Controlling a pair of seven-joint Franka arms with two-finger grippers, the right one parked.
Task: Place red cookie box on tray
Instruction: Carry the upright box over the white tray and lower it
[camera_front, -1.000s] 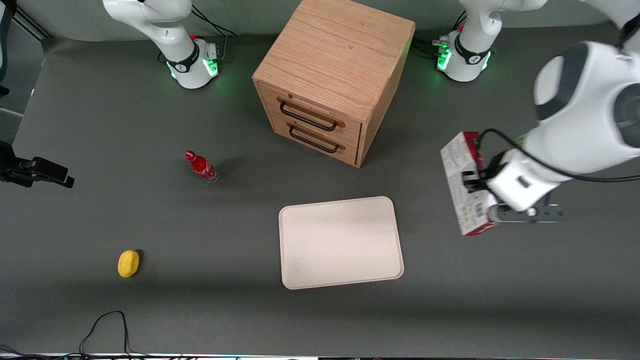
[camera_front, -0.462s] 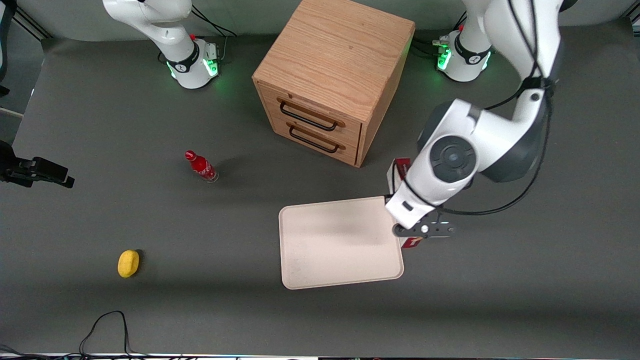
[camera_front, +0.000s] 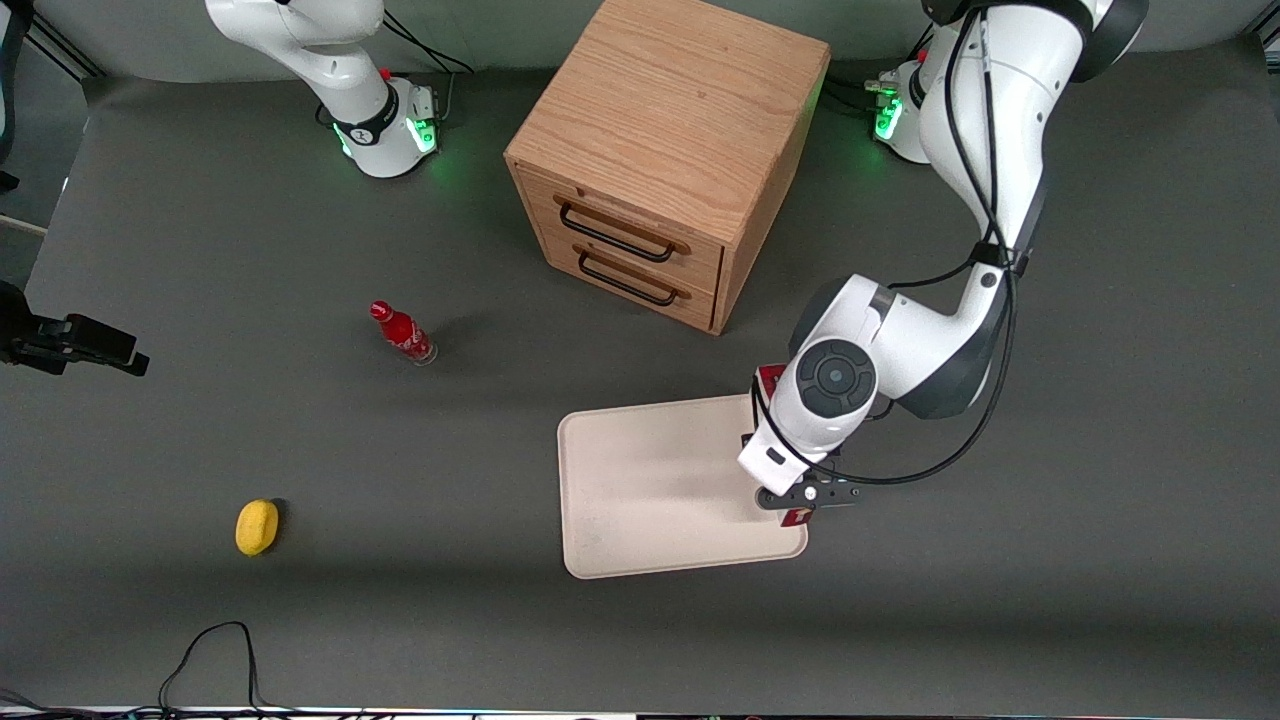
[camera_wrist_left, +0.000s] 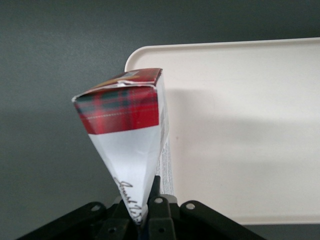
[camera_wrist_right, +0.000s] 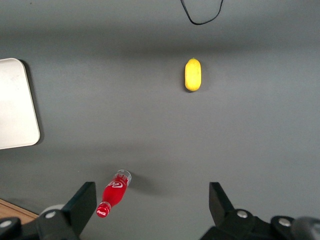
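Observation:
The red cookie box is a slim carton with a red tartan end and a white side. My left gripper is shut on it. In the front view the arm's wrist covers the gripper and most of the box. Only red bits of the box stick out at each end. The box is held over the edge of the cream tray toward the working arm's end, lying along the tray's short side. The tray also shows in the left wrist view. I cannot tell whether the box touches the tray.
A wooden drawer cabinet stands farther from the front camera than the tray. A small red bottle and a yellow lemon-like object lie toward the parked arm's end of the table. A black cable lies near the front edge.
My gripper has carried the box from off the tray at the working arm's end to over the tray's edge, and has come lower.

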